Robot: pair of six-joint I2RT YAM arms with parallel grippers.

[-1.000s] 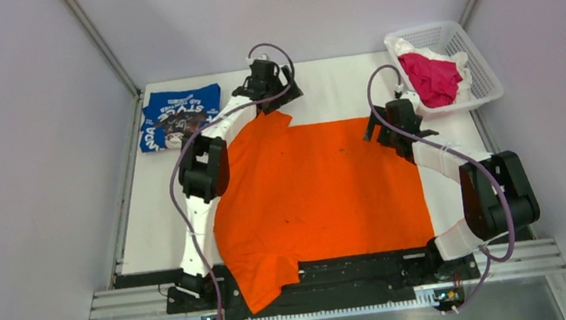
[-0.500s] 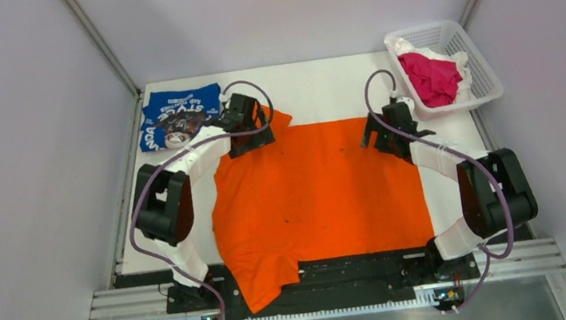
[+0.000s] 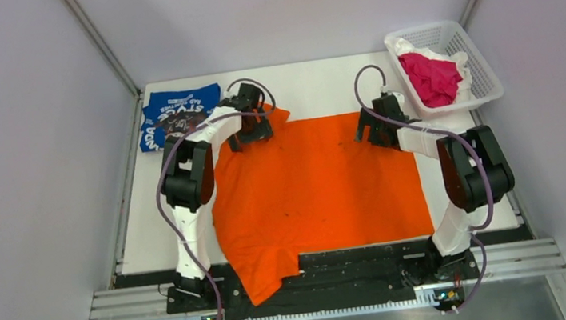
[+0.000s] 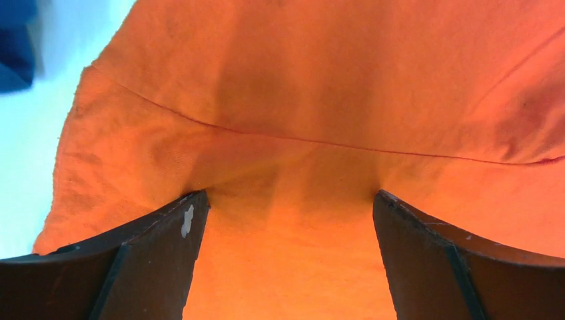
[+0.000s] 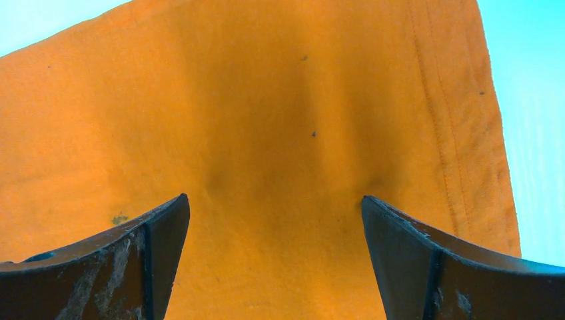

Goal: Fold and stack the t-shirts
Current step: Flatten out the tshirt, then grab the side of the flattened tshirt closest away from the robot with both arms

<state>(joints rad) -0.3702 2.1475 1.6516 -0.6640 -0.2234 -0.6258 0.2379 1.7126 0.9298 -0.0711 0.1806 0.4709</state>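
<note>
The bright orange t-shirt (image 3: 315, 188) lies spread flat over the middle of the table, one part hanging over the near edge. The royal blue t-shirt (image 3: 178, 115) with white lettering lies folded at the far left. My left gripper (image 3: 251, 131) is open with its fingertips pressed on the orange shirt's far left corner by the sleeve seam (image 4: 286, 200). My right gripper (image 3: 373, 129) is open with its tips pressed on the shirt's far right corner near the hem (image 5: 280, 200). Neither holds cloth between its jaws.
A white mesh basket (image 3: 474, 66) at the far right holds pink and white cloth (image 3: 431, 79). Bare white table (image 3: 320, 87) runs along the far edge between the arms. Grey walls enclose the table on three sides.
My left gripper pulled back from beyond the shirt's far corner and came down onto the sleeve area. My right gripper shifted slightly left and farther onto the far right corner.
</note>
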